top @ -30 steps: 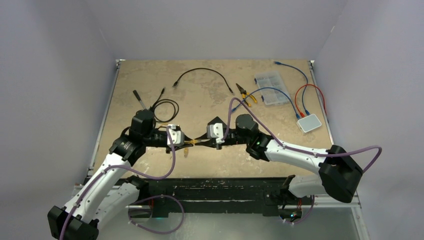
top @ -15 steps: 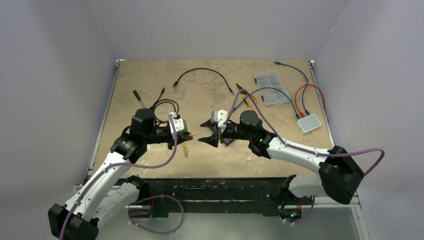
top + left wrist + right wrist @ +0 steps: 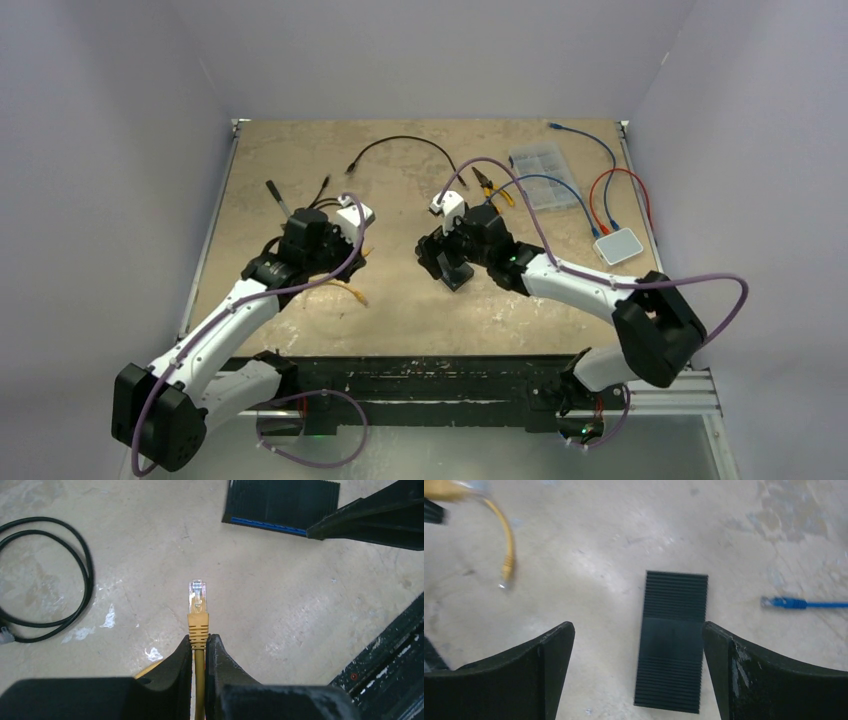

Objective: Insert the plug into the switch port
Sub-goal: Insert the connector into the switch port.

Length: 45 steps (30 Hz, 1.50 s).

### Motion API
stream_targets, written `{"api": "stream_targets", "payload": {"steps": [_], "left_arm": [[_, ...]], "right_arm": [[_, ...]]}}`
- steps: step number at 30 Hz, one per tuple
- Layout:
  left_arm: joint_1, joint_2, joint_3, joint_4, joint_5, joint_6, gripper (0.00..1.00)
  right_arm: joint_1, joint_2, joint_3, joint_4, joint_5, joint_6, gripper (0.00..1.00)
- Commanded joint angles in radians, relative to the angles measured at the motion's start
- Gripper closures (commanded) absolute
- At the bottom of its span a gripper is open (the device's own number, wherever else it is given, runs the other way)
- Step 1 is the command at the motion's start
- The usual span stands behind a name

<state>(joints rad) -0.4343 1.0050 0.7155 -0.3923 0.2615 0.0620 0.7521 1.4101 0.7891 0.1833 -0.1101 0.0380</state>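
Pretty simple setup: a tan, mottled bench (image 3: 280, 160) with scuffs and white flecks, boxed in by plain pale grey-lilac walls (image 3: 430, 50) on three sides. Soft even light, black rail (image 3: 430, 378) along the near edge.

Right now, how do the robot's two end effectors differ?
The left end effector is shut on the yellow cable just behind its plug; the right end effector holds nothing. The left's jaws are pinched together; the right's stand wide apart over the black ribbed box. Both have black fingers.
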Motion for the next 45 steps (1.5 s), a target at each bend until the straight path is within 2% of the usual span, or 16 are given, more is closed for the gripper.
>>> {"api": "stream_targets", "payload": {"steps": [1,8,24,26,29,33,39,41,45], "left_arm": [[-0.003,-0.009,0.056,0.001,-0.108,-0.054,1.00],[-0.003,-0.002,0.065,-0.012,-0.105,-0.079,1.00],[-0.003,0.066,0.101,-0.020,-0.061,-0.067,1.00],[-0.003,0.079,0.110,-0.022,-0.063,-0.032,1.00],[-0.004,0.103,0.125,-0.028,-0.059,-0.020,1.00],[-0.015,0.136,0.149,-0.029,-0.054,-0.020,1.00],[-0.069,0.212,0.216,-0.040,-0.086,-0.009,1.00],[-0.098,0.243,0.236,-0.043,-0.105,-0.005,1.00],[-0.151,0.297,0.252,-0.041,-0.130,-0.014,1.00]], "right_arm": [[-0.026,0.059,0.079,-0.155,0.105,0.020,0.01],[-0.031,0.172,0.127,-0.250,0.157,0.012,0.01],[-0.035,0.275,0.153,-0.280,0.163,-0.015,0.03],[-0.036,0.273,0.153,-0.282,0.160,-0.016,0.08],[-0.036,0.243,0.138,-0.265,0.122,-0.022,0.22],[-0.035,0.223,0.131,-0.255,0.112,-0.023,0.46],[-0.036,0.184,0.111,-0.219,-0.010,-0.020,0.78],[-0.036,0.155,0.101,-0.202,-0.052,-0.017,0.85],[-0.038,0.115,0.094,-0.188,-0.124,0.011,0.92]]}}
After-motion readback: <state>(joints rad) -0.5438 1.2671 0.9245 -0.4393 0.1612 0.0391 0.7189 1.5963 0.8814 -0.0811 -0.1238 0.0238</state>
